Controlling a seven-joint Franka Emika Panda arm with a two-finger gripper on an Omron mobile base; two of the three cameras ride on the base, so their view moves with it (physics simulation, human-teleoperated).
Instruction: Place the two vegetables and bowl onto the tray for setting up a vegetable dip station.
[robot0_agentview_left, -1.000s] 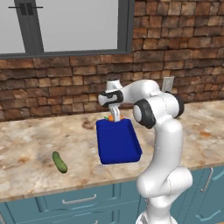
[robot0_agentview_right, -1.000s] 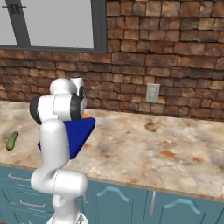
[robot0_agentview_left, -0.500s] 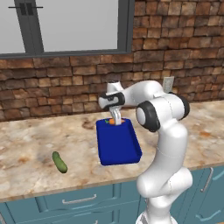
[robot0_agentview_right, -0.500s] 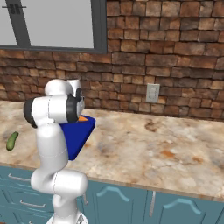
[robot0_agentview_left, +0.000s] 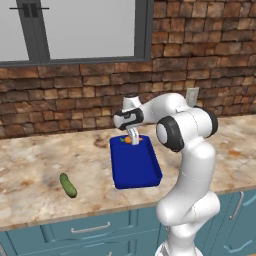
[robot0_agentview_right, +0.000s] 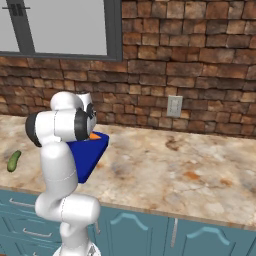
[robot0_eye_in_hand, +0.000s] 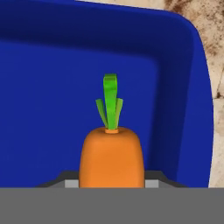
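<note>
A marble-patterned counter (robot0_agentview_left: 40, 165) runs under a brick wall (robot0_agentview_left: 200, 65) and a window (robot0_agentview_left: 75, 27), and on it the blue tray (robot0_agentview_left: 135, 167) lies in front of the white arm. The gripper (robot0_agentview_left: 133, 140) is clenched on the carrot (robot0_eye_in_hand: 111, 155) and holds it low over the tray's far end, at 12 o'clock of the tray, so I judge this first vegetable as nearly placed but not released. The cucumber (robot0_agentview_left: 68, 185) lies on the counter well apart at 9 o'clock of the tray, so it and the bowl are left to do.
</note>
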